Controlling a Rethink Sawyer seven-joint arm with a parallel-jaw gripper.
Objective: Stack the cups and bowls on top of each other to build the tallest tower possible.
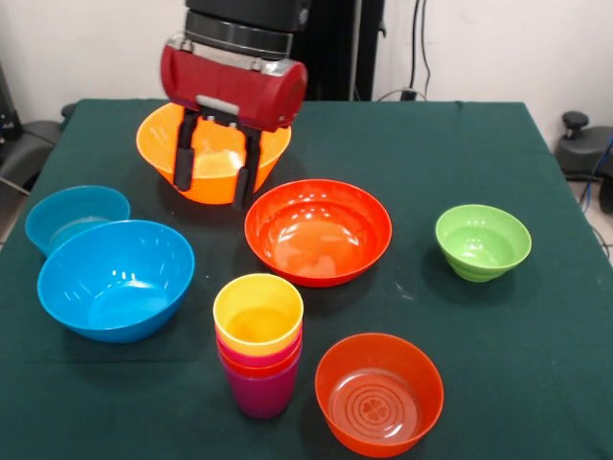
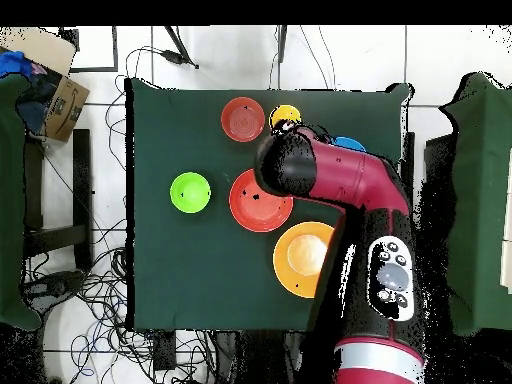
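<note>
From the front, the gripper [image 1: 215, 174] hangs with its fingers spread and empty before the orange-yellow bowl [image 1: 213, 153]. The tower [image 1: 259, 343], yellow cup on top and purple at the base, stands near the table's front edge between the big blue bowl [image 1: 117, 279] and the translucent orange bowl [image 1: 379, 393]. The red bowl [image 1: 318, 231] sits mid-table, the green bowl [image 1: 483, 241] off to one side, the small blue bowl [image 1: 77, 218] behind the big one. Overhead, the arm [image 2: 340, 190] hides the gripper and nearly all of the blue bowls; only the tower's yellow top [image 2: 285, 117] shows.
</note>
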